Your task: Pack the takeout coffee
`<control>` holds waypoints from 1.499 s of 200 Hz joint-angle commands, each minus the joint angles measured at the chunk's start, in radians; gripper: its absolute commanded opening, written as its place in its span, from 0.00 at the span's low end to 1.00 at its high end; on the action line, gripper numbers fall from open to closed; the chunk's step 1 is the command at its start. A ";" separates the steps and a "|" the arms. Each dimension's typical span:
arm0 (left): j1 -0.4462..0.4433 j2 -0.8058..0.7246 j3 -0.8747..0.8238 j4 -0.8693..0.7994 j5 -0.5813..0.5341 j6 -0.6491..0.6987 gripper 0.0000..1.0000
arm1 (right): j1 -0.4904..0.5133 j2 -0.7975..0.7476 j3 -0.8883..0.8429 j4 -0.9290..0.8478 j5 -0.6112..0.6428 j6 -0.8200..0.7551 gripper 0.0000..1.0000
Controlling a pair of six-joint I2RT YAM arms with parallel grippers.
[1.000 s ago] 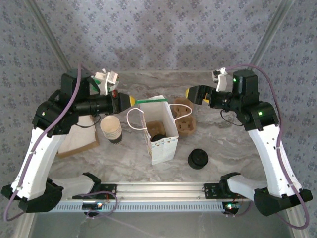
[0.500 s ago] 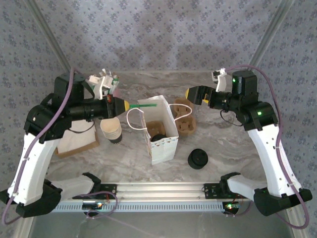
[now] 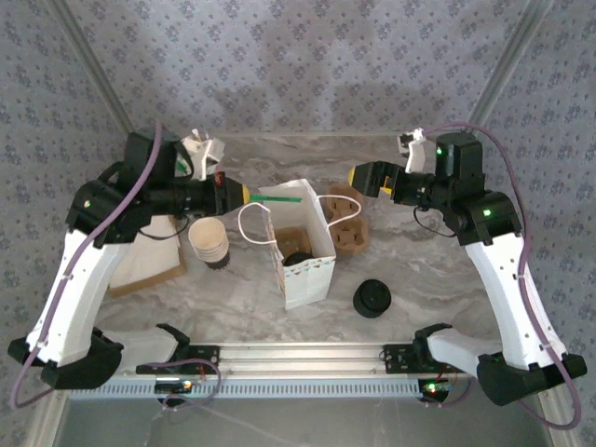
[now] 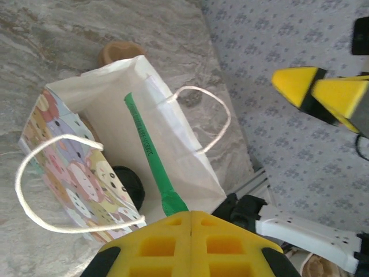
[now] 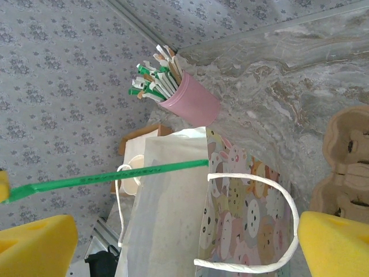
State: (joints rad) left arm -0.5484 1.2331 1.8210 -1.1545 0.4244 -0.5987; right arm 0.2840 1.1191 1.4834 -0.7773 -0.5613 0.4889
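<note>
- The left gripper (image 3: pixel 239 194), just left of the paper bag (image 3: pixel 307 279), has its pads pressed together on one end of a green straw (image 3: pixel 279 197). The straw reaches level over the bag's open mouth.
- The takeout coffee (image 3: pixel 298 259) stands inside the bag, black lid up.
- The right gripper (image 3: pixel 365 177) hangs right of the bag's far rim, jaws spread wide and holding nothing.
- String handles (image 4: pixel 228 120) loop out from the bag's two sides.
- A stack of cups (image 3: pixel 209 240) stands left of the bag, a cardboard carrier (image 3: pixel 349 233) just right of it, and a pile of black lids (image 3: pixel 372 298) to its near right.
- A pink cup of straws (image 5: pixel 190 107) stands beyond the bag.
</note>
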 commanded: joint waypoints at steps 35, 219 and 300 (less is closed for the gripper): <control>-0.086 0.114 0.152 -0.150 -0.200 0.076 0.00 | 0.000 -0.008 -0.030 0.033 -0.011 -0.003 1.00; -0.190 0.557 0.351 -0.204 -0.358 0.162 0.00 | 0.062 0.051 -0.054 0.036 -0.046 -0.043 1.00; -0.175 0.594 0.309 -0.161 -0.394 0.170 0.02 | 0.232 0.094 0.000 -0.048 0.001 -0.146 1.00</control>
State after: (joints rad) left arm -0.7330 1.8160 2.1445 -1.3392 0.0486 -0.4488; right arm 0.4706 1.2041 1.4345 -0.7807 -0.5800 0.4015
